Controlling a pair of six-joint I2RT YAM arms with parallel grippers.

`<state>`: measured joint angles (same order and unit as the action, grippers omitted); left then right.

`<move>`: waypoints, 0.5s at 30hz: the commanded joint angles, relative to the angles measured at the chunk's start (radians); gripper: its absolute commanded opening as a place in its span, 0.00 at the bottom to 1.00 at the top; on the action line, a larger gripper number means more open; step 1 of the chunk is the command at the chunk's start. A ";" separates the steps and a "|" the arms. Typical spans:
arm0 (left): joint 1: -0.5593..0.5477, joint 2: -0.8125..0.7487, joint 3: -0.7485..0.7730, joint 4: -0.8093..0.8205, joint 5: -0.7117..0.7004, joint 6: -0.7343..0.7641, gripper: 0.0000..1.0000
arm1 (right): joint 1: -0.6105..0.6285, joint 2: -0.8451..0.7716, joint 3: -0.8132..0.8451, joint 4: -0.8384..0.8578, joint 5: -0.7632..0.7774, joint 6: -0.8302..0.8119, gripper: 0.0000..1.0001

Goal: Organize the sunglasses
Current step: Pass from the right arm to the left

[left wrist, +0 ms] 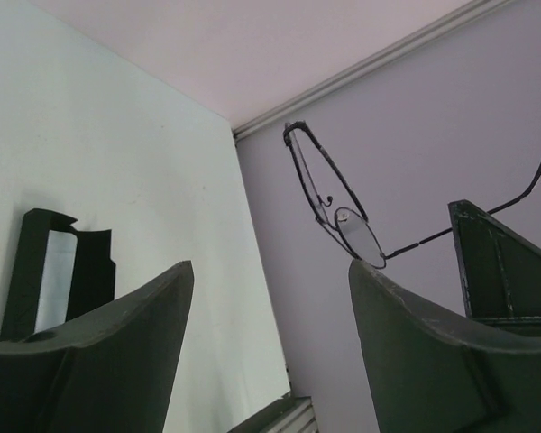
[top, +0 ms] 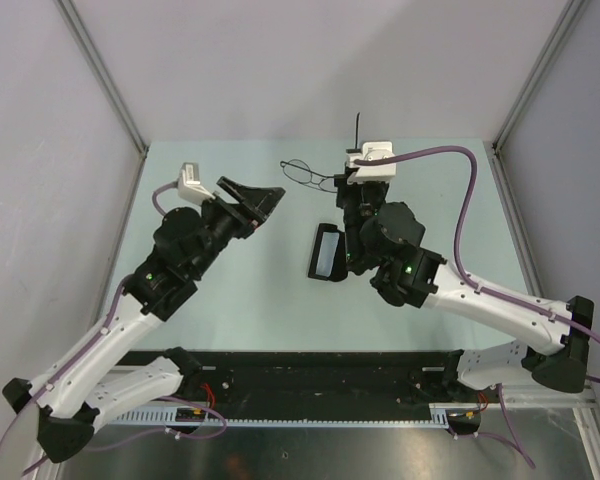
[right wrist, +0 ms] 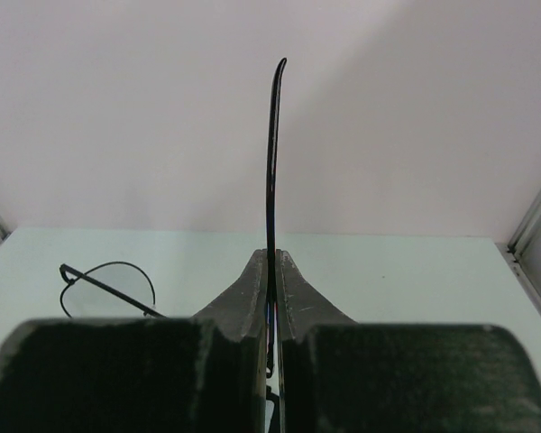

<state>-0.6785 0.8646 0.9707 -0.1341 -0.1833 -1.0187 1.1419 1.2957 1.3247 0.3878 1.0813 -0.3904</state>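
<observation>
The right claw point(right wrist: 272, 262) is pressed shut on one temple arm of the sunglasses point(top: 310, 174), at 12 o'clock from the black case point(top: 327, 252); the left claw point(top: 263, 200) is wide open, empty.

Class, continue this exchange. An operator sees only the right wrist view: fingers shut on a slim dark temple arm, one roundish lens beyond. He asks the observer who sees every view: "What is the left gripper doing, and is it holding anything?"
Observer: The left gripper is open and empty, pointing at the thin dark wire-frame sunglasses from their left.
Operator: Is a case nearby?
Observer: A black oblong case lies open on the table, just below the right gripper in the top view.
Operator: Does the frame touch that left gripper?
Observer: No, the top view shows a small gap between them.
</observation>
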 commanded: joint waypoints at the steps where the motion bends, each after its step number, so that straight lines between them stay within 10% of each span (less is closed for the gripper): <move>1: -0.003 0.045 0.034 0.121 0.074 -0.043 0.73 | 0.010 0.004 0.045 0.076 0.045 0.027 0.00; 15: -0.003 0.159 0.016 0.343 0.174 -0.083 0.60 | 0.027 0.019 0.073 0.013 0.032 0.102 0.00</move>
<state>-0.6785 1.0183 0.9707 0.1215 -0.0357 -1.0653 1.1576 1.3102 1.3552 0.3698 1.0943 -0.3180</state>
